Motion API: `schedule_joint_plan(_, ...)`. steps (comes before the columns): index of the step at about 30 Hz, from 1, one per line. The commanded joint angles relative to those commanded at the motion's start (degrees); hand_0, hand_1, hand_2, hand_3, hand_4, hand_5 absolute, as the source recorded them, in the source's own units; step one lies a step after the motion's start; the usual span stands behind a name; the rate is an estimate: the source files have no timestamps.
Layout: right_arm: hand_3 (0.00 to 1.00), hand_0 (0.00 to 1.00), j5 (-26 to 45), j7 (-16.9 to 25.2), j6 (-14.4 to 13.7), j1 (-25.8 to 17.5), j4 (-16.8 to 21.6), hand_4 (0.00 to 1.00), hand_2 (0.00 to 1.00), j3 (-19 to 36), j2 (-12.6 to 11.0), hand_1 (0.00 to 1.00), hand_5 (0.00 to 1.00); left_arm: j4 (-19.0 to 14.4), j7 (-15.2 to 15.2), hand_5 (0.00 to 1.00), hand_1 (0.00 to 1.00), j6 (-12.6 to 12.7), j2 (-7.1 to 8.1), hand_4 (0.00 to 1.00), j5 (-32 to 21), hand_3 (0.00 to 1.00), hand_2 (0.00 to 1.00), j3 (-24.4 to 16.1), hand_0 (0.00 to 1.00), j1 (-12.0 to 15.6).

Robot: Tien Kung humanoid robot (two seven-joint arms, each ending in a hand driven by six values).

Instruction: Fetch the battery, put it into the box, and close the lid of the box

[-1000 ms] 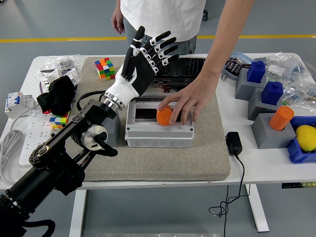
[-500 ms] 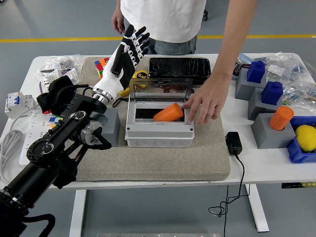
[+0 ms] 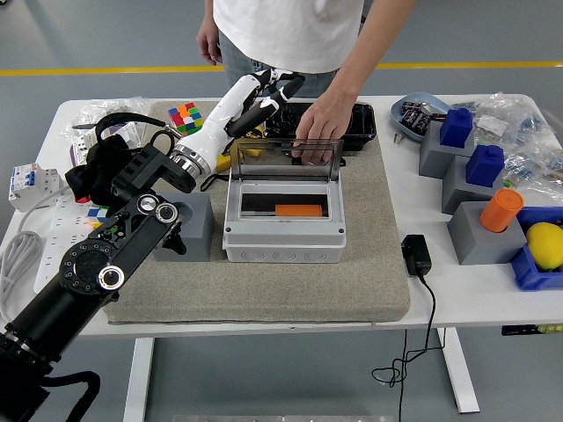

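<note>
The grey box (image 3: 283, 230) sat at the mat's centre, its clear hinged lid (image 3: 285, 160) standing upright at its 12 o'clock edge. That lid looked light, stiff and slick, likely best pushed at its free top edge rather than pinched. The left hand (image 3: 260, 98) reached in at 10 o'clock of the lid, fingers loosely spread and gripping nothing. A person's hand (image 3: 319, 126) rested on the lid's top from 12 o'clock. The orange battery (image 3: 298, 211), 1 small rigid cylinder, lay flat inside the box. 0.5 s earlier it was tilted there, the person's hand was beside it, and the robot's hand stood higher, fingers up.
</note>
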Motion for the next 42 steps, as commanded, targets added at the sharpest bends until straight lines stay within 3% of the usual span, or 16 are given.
schedule_joint_plan(9,0.797,0.800,-0.21,-0.14,-0.01,-0.17,0.00,0.998,0.742,0.03,-0.06,0.746,0.998,0.91,0.87,0.998,0.998,-1.21,0.00,0.998,21.94,0.616,0.853,2.08,0.998,-0.78)
schedule_joint_plan(10,0.797,0.800,-0.16,-0.14,-0.02,-0.16,0.00,0.998,0.741,-0.06,-0.08,0.746,0.998,1.35,0.97,0.998,0.998,-1.00,0.00,0.998,24.17,0.691,0.867,1.90,0.998,-0.86)
schedule_joint_plan(15,0.797,0.800,0.15,-0.08,-0.09,-0.18,0.00,0.998,0.741,-0.42,-0.12,0.746,0.998,2.72,1.27,0.998,0.998,-0.25,0.00,0.998,36.45,0.691,0.867,0.15,0.998,-0.91)
schedule_joint_plan(16,0.796,0.800,0.07,-0.13,-0.08,-0.21,0.00,0.998,0.741,-0.37,-0.14,0.746,0.998,3.07,1.42,0.998,0.998,-0.26,0.00,0.998,37.87,0.785,0.896,-0.22,0.998,-1.00)
schedule_joint_plan(25,0.796,0.800,0.15,-0.14,-0.03,-0.16,0.00,0.998,0.741,-0.42,-0.23,0.746,0.998,5.99,2.38,0.998,0.998,-1.52,0.00,0.998,37.87,0.780,0.900,-1.54,0.998,-1.41)
schedule_joint_plan(42,0.796,0.801,0.04,-0.10,0.09,-0.01,0.00,0.998,0.742,0.05,-0.15,0.746,0.998,4.35,2.18,0.998,0.998,-2.12,0.10,0.998,37.87,0.670,0.871,0.19,0.998,-1.29)
